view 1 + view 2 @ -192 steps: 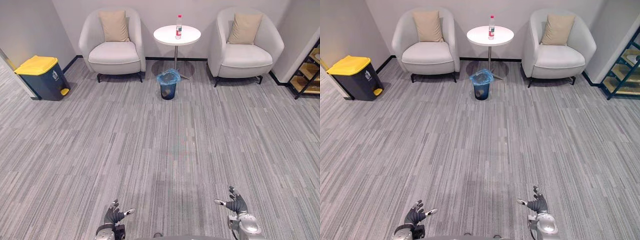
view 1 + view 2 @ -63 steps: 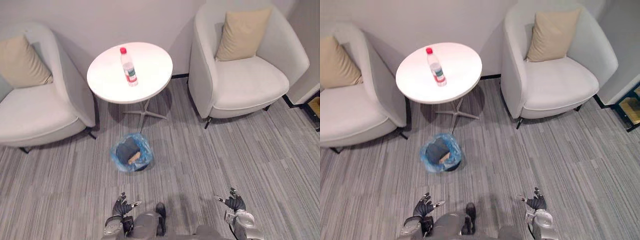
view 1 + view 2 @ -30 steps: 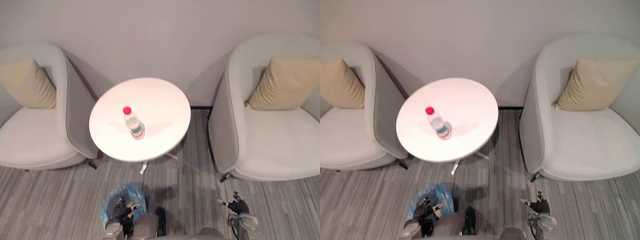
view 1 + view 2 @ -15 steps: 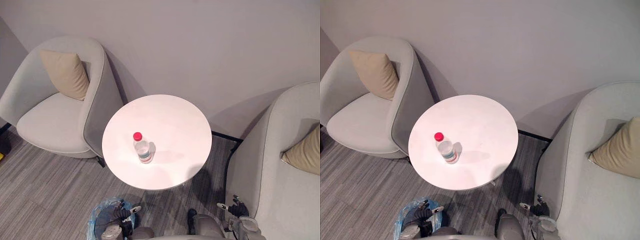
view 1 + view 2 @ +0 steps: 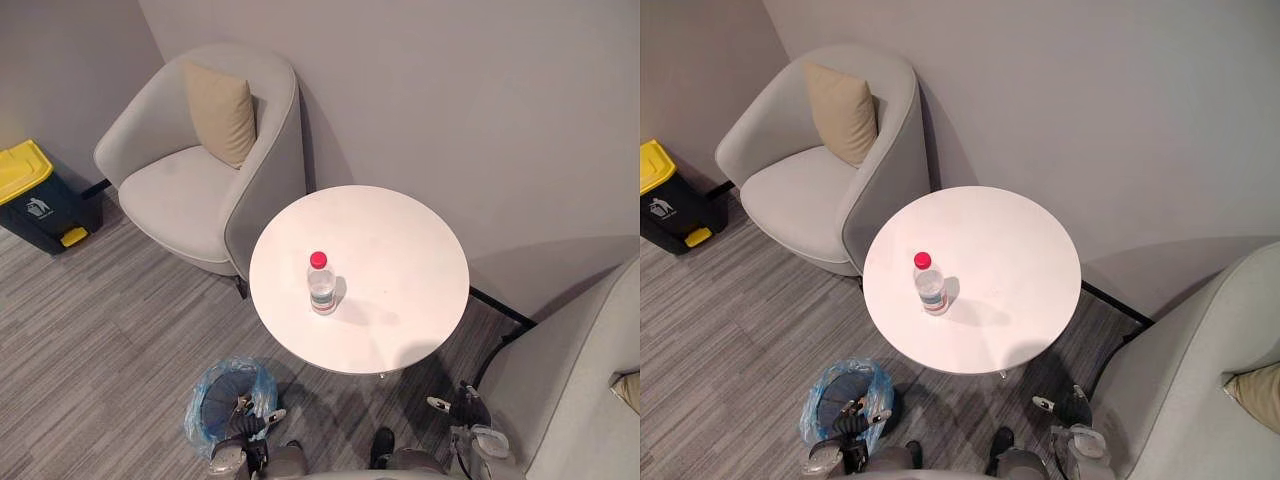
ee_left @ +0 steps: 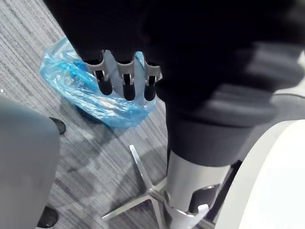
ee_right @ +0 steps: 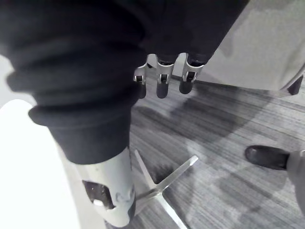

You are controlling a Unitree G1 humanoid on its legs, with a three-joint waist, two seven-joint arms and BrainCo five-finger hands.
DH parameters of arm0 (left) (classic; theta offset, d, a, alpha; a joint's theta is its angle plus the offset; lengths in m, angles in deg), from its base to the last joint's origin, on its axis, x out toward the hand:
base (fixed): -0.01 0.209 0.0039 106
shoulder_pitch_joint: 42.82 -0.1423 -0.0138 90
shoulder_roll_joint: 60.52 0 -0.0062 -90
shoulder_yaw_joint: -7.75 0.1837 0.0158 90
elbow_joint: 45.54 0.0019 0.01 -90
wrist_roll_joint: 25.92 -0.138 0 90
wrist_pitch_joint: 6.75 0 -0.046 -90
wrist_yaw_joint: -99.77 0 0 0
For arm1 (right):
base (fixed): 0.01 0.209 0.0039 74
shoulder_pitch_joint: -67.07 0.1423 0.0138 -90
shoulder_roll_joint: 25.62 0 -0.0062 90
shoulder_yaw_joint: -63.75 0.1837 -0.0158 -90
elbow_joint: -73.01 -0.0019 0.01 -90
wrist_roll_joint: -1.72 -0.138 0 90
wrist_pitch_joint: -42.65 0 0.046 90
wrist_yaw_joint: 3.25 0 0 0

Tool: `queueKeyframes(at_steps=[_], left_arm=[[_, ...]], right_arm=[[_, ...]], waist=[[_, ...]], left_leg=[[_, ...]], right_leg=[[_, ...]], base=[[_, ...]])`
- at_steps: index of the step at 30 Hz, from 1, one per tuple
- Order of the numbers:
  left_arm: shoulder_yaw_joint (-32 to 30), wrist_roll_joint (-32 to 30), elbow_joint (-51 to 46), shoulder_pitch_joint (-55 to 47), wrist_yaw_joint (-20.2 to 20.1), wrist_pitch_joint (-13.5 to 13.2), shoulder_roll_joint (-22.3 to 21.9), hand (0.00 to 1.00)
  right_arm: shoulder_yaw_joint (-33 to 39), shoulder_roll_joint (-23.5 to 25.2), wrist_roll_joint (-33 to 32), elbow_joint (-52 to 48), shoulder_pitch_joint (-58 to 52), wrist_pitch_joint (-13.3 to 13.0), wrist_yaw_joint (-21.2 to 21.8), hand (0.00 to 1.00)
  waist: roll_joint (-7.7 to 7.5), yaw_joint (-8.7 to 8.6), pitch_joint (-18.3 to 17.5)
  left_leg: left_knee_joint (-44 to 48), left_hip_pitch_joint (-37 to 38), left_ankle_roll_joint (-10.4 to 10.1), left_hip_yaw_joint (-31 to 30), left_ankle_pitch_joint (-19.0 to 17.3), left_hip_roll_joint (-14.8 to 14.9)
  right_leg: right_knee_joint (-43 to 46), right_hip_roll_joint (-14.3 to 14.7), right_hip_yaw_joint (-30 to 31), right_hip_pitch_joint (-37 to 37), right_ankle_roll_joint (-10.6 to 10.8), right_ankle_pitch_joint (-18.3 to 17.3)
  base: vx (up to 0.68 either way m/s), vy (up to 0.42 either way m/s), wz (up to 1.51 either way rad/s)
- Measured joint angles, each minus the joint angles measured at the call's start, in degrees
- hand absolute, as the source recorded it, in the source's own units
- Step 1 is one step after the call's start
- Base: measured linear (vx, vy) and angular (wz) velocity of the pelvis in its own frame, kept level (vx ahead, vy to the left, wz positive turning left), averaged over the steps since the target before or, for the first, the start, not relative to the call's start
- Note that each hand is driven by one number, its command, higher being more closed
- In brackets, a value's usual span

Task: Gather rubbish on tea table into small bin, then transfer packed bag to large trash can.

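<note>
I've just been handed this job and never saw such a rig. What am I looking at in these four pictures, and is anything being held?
It is a humanoid robot on two legs, with two arms ending in fingered hands. The two wide pictures come from a stereo camera on its head, looking down. The two close ones come from a camera on each wrist, looking along that hand. On the round white table stands one upright bottle with a red cap. Beside the table sits the blue-lined small bin. The large trash can with a yellow lid stands further left, past a pale armchair. The left hand hangs near the small bin, the right hand on the table's other side. Both have relaxed fingers and hold nothing.
</note>
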Motion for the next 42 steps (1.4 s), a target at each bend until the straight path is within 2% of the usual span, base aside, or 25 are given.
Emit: queueKeyframes(at_steps=[3, 11, 17, 20, 30, 33, 36, 42], left_arm=[[0.01, -0.5, 0.0, -0.36, -0.01, 0.3, 0.09, 0.0], [-0.07, -0.7, -0.09, -1.49, -0.03, 0.3, 0.44, 0.0], [-0.01, -0.83, -0.09, -1.74, -0.09, 0.17, 0.53, 0.0], [0.1, -1.21, -0.04, -1.75, -0.12, -0.2, 1.04, 0.0], [1.58, -1.2, 0.95, -1.66, -0.45, -0.97, 1.96, 0.0], [1.6, -1.2, 0.98, -1.65, -0.95, -1.0, 1.97, 0.0], [1.66, -1.2, 0.94, -1.44, -1.12, -1.4, 1.94, 0.0], [2.03, -1.19, 0.9, -1.46, -1.16, -2.13, 2.0, 0.0]], right_arm=[[-1.06, 0.21, 0.74, -5.1, -1.03, -0.08, 0.06, 0.0], [-4.82, 0.02, 4.13, -20.49, -3.3, -1.0, 1.45, 0.0], [-12.81, -4.02, 6.69, -29.7, -2.87, -2.73, 4.44, 0.0], [-17.7, -5.12, 6.71, -30.0, -0.01, -4.26, 5.8, 0.0], [-29.33, -7.52, 7.65, -29.78, 6.77, -4.58, 6.95, 0.0], [-30.39, -7.69, 8.9, -29.27, 7.28, -4.87, 6.77, 0.0], [-31.47, -8.32, 9.07, -27.64, 8.18, -5.26, 6.7, 0.0], [-31.41, -8.23, 9.05, -22.29, 11.06, -5.26, 5.4, 0.0]], waist=[[-0.25, -0.19, -0.2], [-1.24, -0.2, -1.54], [-1.24, -0.03, -2.5], [-1.44, 0.07, -2.87], [-1.64, 0.4, -3.03], [-1.63, 0.55, -3.03], [-1.57, 1.55, -3.06], [-1.53, 1.71, -3.06]], left_leg=[[-2.33, 0.72, -0.03, 0.16, 1.26, -0.22], [-3.99, 0.97, -0.21, 1.17, 1.5, -0.35], [-4.42, 2.6, 0.07, 1.28, 1.29, -0.64], [-4.95, 2.75, 0.08, 1.22, 1.3, -0.66], [-4.79, 2.22, 0.1, -1.32, 1.29, -0.77], [-4.79, 1.58, 0.1, -1.91, 1.29, -0.81], [-4.72, 1.0, 0.1, -2.55, 1.31, -0.82], [-4.92, -1.01, 0.35, -4.84, 2.19, -1.61]], right_leg=[[-1.5, 0.13, 0.15, 0.42, 0.59, 0.65], [-3.85, 0.85, 2.59, 0.52, 0.99, 1.84], [-5.11, 0.91, 3.08, 2.2, 0.62, 2.69], [-5.59, 1.02, 3.01, 2.33, 0.32, 2.95], [-6.41, 1.03, 1.3, 3.37, 0.34, 2.94], [-6.62, 1.0, 0.38, 3.3, 0.36, 2.92], [-6.8, 1.01, -0.08, 3.09, 0.37, 2.92], [-6.83, 0.64, -2.22, 2.16, 0.39, 2.96]], base=[[-0.09, -0.009, -0.01], [-0.03, 0.005, -0.03], [0.05, 0.03, -0.02], [0.03, 0.018, 0.01], [-0.01, 0.013, 0.09], [-0.03, 0.003, 0.16], [-0.01, 0.009, 0.11], [0.01, 0.015, 0.19]])
